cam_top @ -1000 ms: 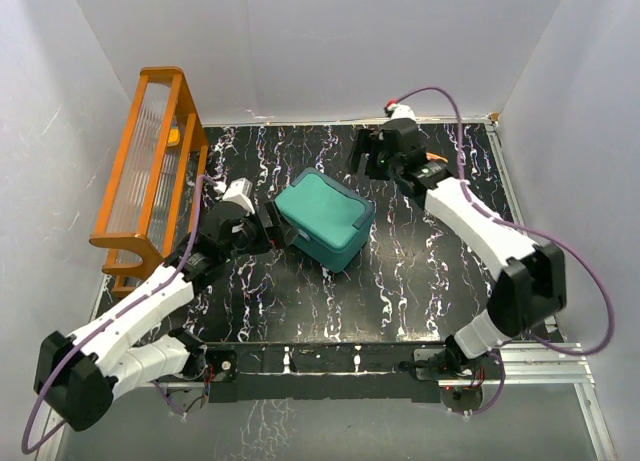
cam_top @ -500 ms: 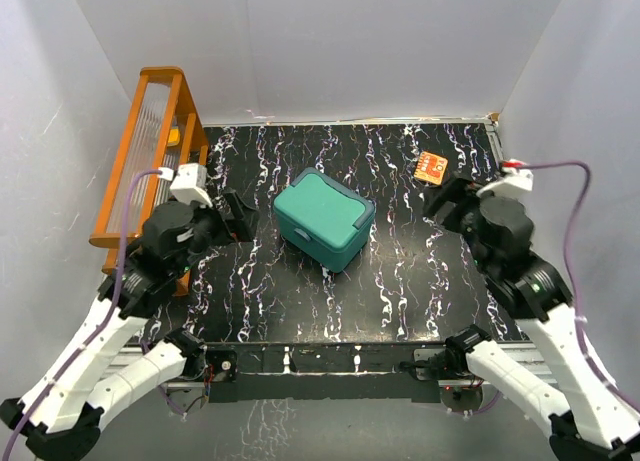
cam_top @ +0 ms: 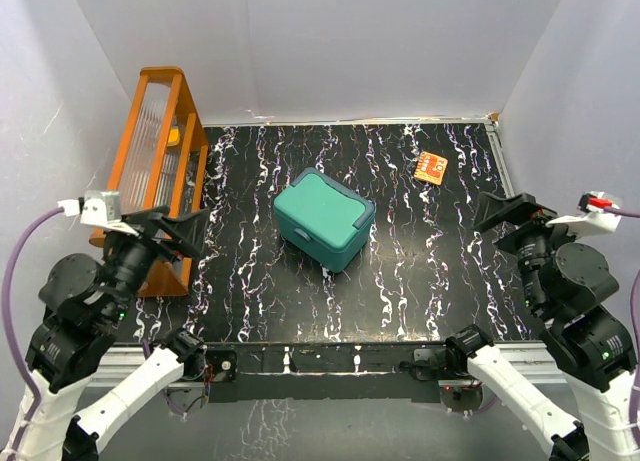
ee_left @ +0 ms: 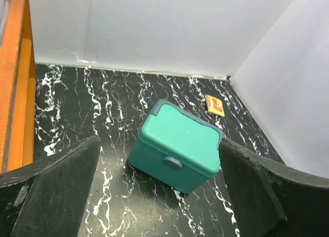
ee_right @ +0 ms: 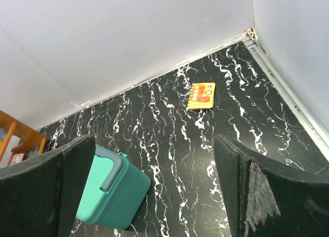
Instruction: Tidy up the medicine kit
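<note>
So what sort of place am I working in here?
Likely a lab test cell: plain white walls box in a black marbled table holding only a few props, a closed teal medicine kit, an orange rack and a small orange card.

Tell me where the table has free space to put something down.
The black marbled tabletop is bare right of the closed teal-green plastic box, nearer than the small orange flat packet. The near strip before the box is bare too. Tightest: between box and orange wooden rack.
</note>
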Robot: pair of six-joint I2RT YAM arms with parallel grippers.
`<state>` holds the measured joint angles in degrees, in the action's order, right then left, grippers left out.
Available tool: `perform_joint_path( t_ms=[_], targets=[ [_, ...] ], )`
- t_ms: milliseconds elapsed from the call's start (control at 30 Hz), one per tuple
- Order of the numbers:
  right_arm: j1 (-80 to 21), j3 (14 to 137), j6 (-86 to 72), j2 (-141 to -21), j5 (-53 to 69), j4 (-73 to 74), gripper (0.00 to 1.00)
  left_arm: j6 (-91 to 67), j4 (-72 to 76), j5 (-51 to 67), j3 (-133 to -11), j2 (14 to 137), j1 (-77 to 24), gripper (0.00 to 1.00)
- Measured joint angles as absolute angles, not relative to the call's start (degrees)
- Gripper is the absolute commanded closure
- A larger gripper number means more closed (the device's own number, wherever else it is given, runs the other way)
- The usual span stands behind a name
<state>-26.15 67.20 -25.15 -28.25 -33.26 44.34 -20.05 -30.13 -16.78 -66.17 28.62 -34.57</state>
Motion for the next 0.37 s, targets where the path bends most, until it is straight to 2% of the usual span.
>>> perform_joint_path(
  t_ms=[367],
  targets=[
    [-26.15, 69.89, -22.68, -26.59, -36.18, 46.65, 0.02, -17.8, -31.11, -17.85, -67.09, 25.93, -34.57, 0.01]
  ],
)
